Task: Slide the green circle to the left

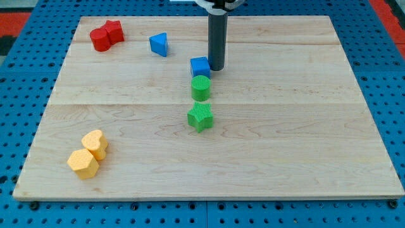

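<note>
Counter [285, 126]: pale wood board on a blue pegboard [25, 76].

Rod [217, 38]: dark, upright, entering from the view's top. No claw on this arm, so nothing is held. My tip [216, 68] rests on the counter just right of the blue cube [200, 67], touching or nearly so, and just above and right of the green circle [200, 88].

Green circle: near the counter's middle, directly below the blue cube, close to it.

Green star [200, 116]: just below the green circle.

Blue triangle [159, 44]: upper left of the cube.

Two red blocks [105, 35]: top-left corner, touching; shapes unclear.

Yellow heart [95, 144] and yellow hexagon [83, 163]: bottom left, touching.
</note>
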`<state>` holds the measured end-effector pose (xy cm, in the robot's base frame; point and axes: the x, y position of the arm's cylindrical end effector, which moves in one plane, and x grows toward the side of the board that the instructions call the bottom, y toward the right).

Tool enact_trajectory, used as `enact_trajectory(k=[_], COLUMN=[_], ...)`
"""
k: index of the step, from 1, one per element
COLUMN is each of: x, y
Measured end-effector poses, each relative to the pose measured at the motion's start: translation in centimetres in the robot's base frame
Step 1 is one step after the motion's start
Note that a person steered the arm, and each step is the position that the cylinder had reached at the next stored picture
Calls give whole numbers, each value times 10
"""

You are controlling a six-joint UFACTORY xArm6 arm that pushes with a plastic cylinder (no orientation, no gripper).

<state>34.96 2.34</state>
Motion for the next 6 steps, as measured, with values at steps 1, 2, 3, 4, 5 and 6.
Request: enact_trajectory(k=[1, 2, 3, 4, 5, 6], x=[0, 0, 39, 54, 68, 68], y=[0, 0, 45, 51, -25, -30])
